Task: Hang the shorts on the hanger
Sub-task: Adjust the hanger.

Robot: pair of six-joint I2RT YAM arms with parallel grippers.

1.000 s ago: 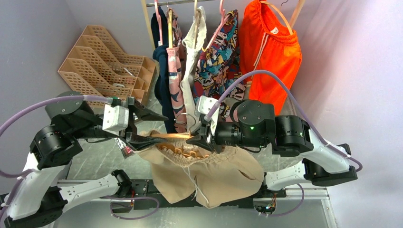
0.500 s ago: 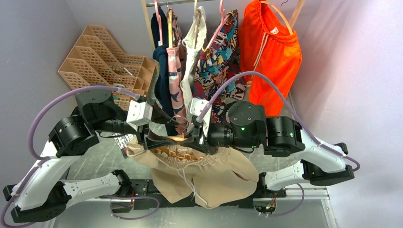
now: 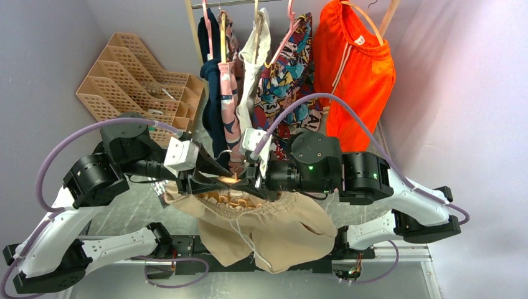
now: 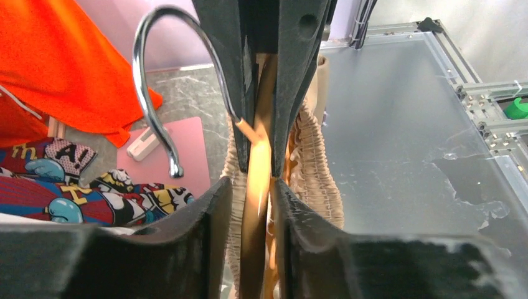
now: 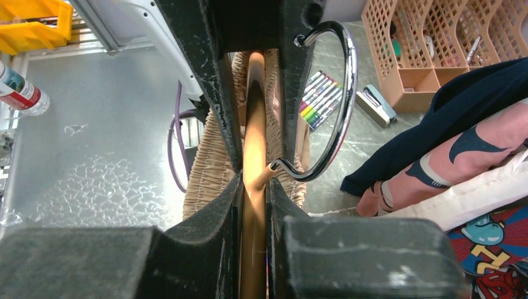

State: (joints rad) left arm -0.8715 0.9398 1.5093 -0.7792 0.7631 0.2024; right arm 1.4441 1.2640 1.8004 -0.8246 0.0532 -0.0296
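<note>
The beige shorts [image 3: 274, 227] hang by their gathered waistband [image 4: 317, 168] from the pale orange-tan hanger [image 3: 229, 180], held in the air between both arms. Its wavy bar [image 3: 236, 200] shows inside the waistband. My left gripper [image 3: 208, 177] meets the hanger from the left, my right gripper [image 3: 256, 180] from the right, next to the chrome hook [image 4: 149, 93]. In the left wrist view my left gripper [image 4: 252, 187] is partly open around the hanger's top bar [image 4: 256, 212], with some waistband fabric by one finger. In the right wrist view my right gripper [image 5: 254, 182] is shut on the same bar [image 5: 254, 218].
Behind hangs a rail of garments: bright orange shorts [image 3: 352, 68], patterned clothes [image 3: 289, 68], a cream-white garment [image 3: 252, 75], pink hangers [image 3: 287, 31]. A tan lattice organiser [image 3: 140, 81] stands at the back left. Markers [image 5: 320, 99] and a bottle [image 5: 18, 90] lie below.
My left arm moved slightly at the hanger and its gripper closed partway around the top bar opposite the right gripper. The right arm drifted slightly left, still holding.
</note>
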